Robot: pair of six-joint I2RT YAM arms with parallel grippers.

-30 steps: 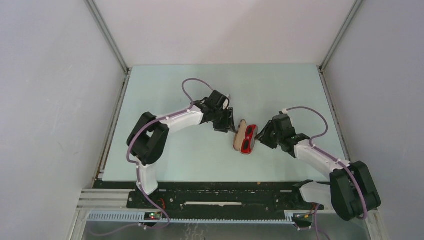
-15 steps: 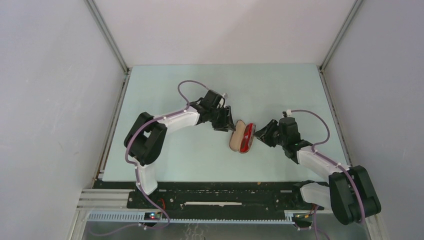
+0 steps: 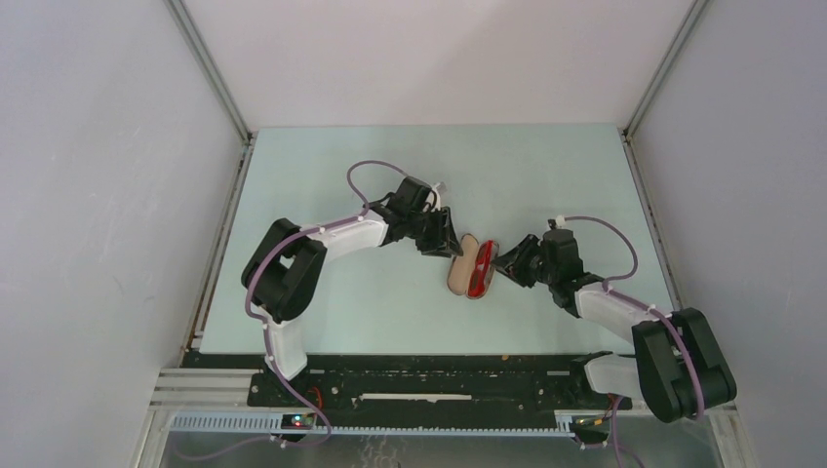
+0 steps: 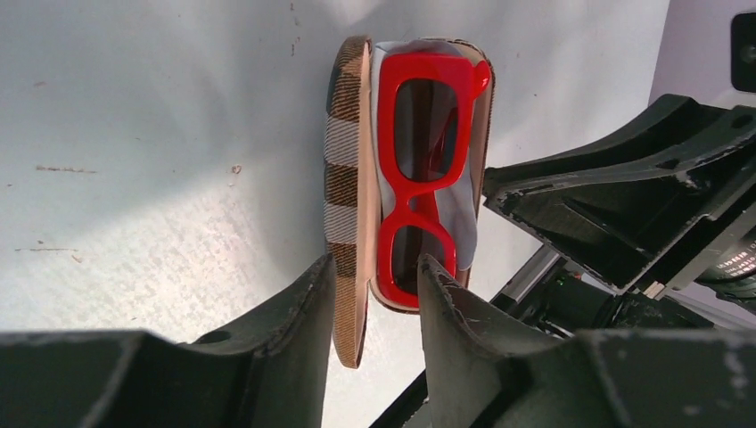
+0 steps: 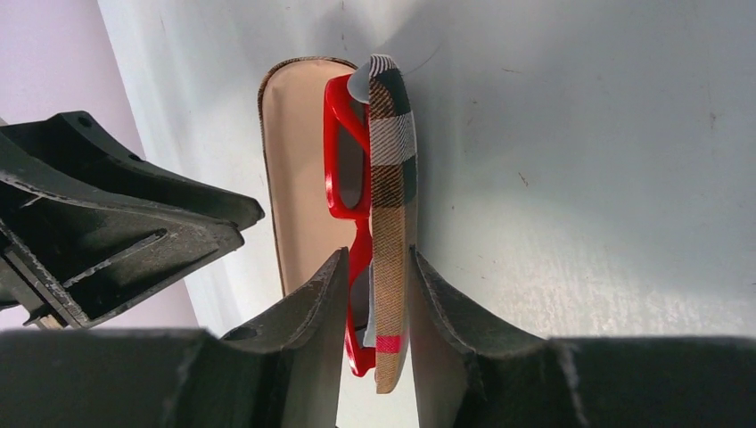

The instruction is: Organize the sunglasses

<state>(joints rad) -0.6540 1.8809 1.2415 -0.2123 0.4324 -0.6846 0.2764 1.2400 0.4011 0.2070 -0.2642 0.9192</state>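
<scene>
One case lies open in the middle of the table, every edge well away. Inside: one cloth, one pair of sunglasses. The right claw is closing around its plaid wall; the left claw straddles the other rim, grip unclear.

From where I stand I count one pair of red sunglasses, one brown plaid case open in two halves, and one pale cloth, all on one pale green table. There are two white-and-black robot arms, a left arm and a right arm, and two purple cables, one per arm. Each arm ends in one gripper, the left gripper and the right gripper, with two dark fingers apiece, four in all.
</scene>
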